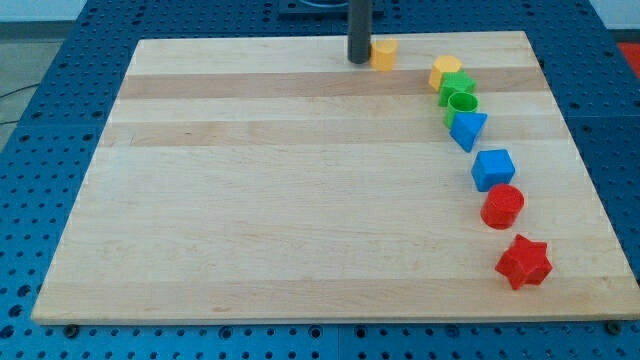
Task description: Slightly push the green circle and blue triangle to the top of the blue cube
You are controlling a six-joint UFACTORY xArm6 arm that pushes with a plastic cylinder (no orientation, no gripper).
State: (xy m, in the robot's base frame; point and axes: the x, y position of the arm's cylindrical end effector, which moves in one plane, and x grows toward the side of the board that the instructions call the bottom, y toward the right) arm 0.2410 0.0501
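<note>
Eight blocks are seen on the tabletop [300,200], strung in a loose curve down the view's right side. Taken from the view's bottom upward: a red star [523,262] lies nearest, a red cylinder [502,206] just above it, and the blue cube [493,169] is touching or almost touching that cylinder. Above the cube, with a small gap, sits the blue triangle [467,129], and the green circle [461,104] is pressed against the triangle's upper edge. A second green block [456,84] and a yellow block [445,71] are stacked close behind the circle — their shapes cannot be made out with certainty. Farthest off, near the view's top edge, a small yellow block [384,54] is found just to the right of my tip [359,60], touching it or nearly so.

No gripper is fitted, so nothing can be said to be open, closed or held; only the rod's end is in play, and it is well apart from both task blocks.

The step in hand is judged to be the approach — no contact with the green circle or blue triangle has been made. The pair is already lying above the cube, slightly to the view's left, so only a small nudge is thought to be needed. The tip would have to be brought across to the pair, clear of the yellow block beside it, and the push kept short, lest the green and yellow blocks behind be disturbed or the cube be struck.
</note>
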